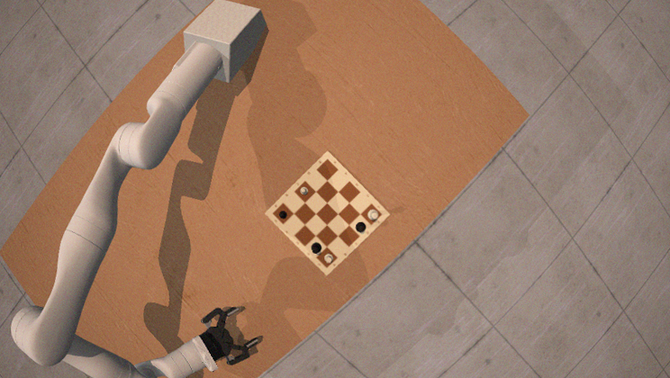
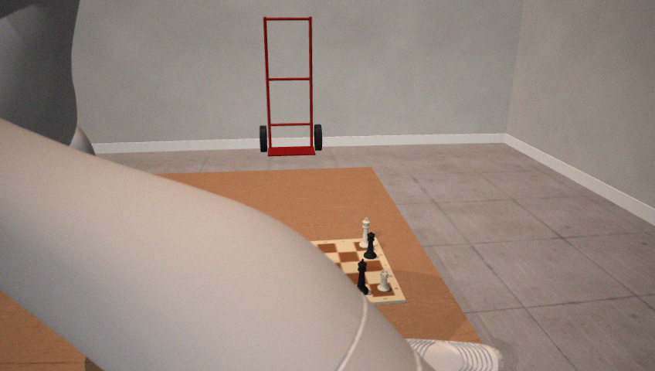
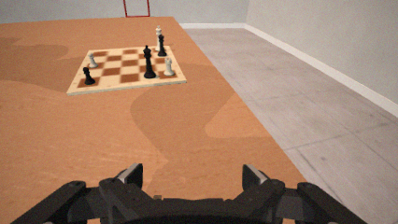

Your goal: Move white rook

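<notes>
The chessboard [image 1: 326, 212] lies on the wooden table, towards its right edge. The white rook [image 1: 328, 257] stands on a corner square at the board's near edge; it also shows in the exterior view [image 2: 383, 280] and in the wrist view [image 3: 168, 66]. A tall black piece [image 3: 149, 62] stands right beside it. My gripper [image 1: 250, 324] is open and empty, well short of the board near the table's front edge, facing the board. Its fingers show at the bottom of the wrist view [image 3: 193, 175].
Other pieces on the board: a white king [image 3: 158, 35], a black piece [image 3: 162, 46] in front of it, a white pawn [image 3: 92, 60] and a black pawn [image 3: 87, 76]. The arm's link [image 2: 161, 275] hides much of the exterior view. A red hand truck [image 2: 288, 87] stands by the far wall.
</notes>
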### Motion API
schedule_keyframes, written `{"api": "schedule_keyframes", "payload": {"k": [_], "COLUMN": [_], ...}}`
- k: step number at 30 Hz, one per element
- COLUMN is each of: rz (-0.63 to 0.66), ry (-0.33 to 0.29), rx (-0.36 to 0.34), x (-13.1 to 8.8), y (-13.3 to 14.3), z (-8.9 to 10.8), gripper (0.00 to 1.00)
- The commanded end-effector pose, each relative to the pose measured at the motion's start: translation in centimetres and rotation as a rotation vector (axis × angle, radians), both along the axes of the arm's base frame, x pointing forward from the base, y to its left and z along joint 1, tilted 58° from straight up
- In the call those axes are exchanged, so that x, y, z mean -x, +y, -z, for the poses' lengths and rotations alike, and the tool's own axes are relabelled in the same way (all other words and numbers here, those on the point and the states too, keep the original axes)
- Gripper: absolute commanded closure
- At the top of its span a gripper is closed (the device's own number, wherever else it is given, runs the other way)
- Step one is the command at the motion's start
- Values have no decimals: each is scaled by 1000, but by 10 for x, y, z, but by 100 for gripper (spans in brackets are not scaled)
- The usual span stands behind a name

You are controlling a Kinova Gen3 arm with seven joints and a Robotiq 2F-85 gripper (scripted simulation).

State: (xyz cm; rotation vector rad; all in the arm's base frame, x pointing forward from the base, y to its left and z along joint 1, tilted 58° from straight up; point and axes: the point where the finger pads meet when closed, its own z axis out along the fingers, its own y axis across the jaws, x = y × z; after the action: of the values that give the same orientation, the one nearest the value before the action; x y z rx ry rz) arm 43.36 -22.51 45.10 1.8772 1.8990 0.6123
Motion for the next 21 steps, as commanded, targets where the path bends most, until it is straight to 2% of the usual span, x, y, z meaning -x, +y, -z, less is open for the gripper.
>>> {"api": "schedule_keyframes", "payload": {"k": [1, 5, 10, 21], "rz": [-31, -56, -81, -105], "ry": [54, 130, 197, 251], "rx": [8, 39, 74, 107], "x": [5, 17, 29, 39], "y": [18, 27, 34, 40], "z": [21, 46, 67, 84], "gripper": [0, 0, 0, 0]}}
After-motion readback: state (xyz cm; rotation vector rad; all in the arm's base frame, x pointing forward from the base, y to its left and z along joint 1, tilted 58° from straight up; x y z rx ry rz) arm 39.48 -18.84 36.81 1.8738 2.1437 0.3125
